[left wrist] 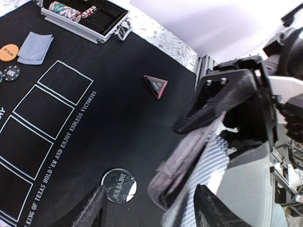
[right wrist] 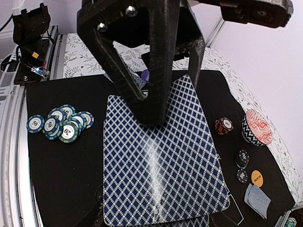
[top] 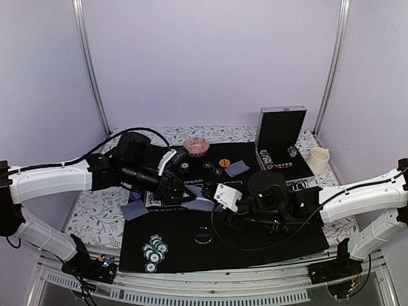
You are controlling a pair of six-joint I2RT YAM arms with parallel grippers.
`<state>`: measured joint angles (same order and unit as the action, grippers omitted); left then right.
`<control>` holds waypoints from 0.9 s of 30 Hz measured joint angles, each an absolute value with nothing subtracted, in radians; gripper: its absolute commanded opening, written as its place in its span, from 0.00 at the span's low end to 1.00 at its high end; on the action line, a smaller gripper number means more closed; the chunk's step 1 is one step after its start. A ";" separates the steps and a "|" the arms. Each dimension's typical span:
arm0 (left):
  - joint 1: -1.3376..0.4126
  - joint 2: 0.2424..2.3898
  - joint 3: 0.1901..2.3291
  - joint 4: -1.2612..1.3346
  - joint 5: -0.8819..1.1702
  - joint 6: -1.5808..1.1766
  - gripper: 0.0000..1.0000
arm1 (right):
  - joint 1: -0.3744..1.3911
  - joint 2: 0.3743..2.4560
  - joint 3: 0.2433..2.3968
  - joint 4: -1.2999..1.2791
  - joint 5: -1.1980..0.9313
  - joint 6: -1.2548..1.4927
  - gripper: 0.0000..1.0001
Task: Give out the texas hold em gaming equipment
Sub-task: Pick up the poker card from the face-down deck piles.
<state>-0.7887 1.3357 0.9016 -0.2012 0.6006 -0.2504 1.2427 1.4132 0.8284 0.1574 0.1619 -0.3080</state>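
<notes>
Nearest, at the table's near edge, the two arms reach inward and meet over the middle of the black mat [top: 268, 239]. The right gripper [right wrist: 150, 106] is clamped on the deck of blue-diamond cards [right wrist: 161, 165], holding it above the mat. The left gripper [left wrist: 151, 208] has its jaws apart around the deck's end; I cannot tell whether they touch a card.

The silver case [top: 280, 127] stands open at the far right with chips inside, and a cream mug [top: 317, 159] is beside it.

Distribution looks partly done. A pile of teal chips [top: 153, 250] sits near left. A red-patterned stack [top: 197, 146], small black chips [top: 208, 167] and an orange button [top: 223, 162] lie at the far side. One small set of cards [top: 236, 168] lies far, another [top: 134, 209] at the left edge. The mat's white rectangles that show are bare, so more dealing likely remains.

The clear dealer disc [top: 203, 236] lies just near of the grippers, and the red-edged triangle [left wrist: 156, 86] lies alone to the right. The crossed arms crowd the centre.
</notes>
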 measured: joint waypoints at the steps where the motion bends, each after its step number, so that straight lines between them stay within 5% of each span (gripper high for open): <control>1: -0.788 1.328 0.901 -0.201 0.609 -0.250 0.64 | 1.243 1.413 0.828 0.157 0.162 -0.308 0.49; 8: -0.764 1.278 0.900 -0.201 0.645 -0.252 0.62 | 1.243 1.413 0.828 0.157 0.162 -0.308 0.49; 19: -0.751 1.268 0.879 -0.204 0.685 -0.265 0.00 | 1.243 1.413 0.828 0.157 0.162 -0.308 0.49; 27: -0.750 1.262 0.879 -0.204 0.720 -0.265 0.00 | 1.243 1.413 0.828 0.157 0.162 -0.308 0.49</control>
<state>-0.7498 1.2617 0.8787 -0.2043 0.7200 -0.2649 1.2427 1.4132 0.8284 0.1574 0.1623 -0.3077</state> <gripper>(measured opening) 0.005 0.496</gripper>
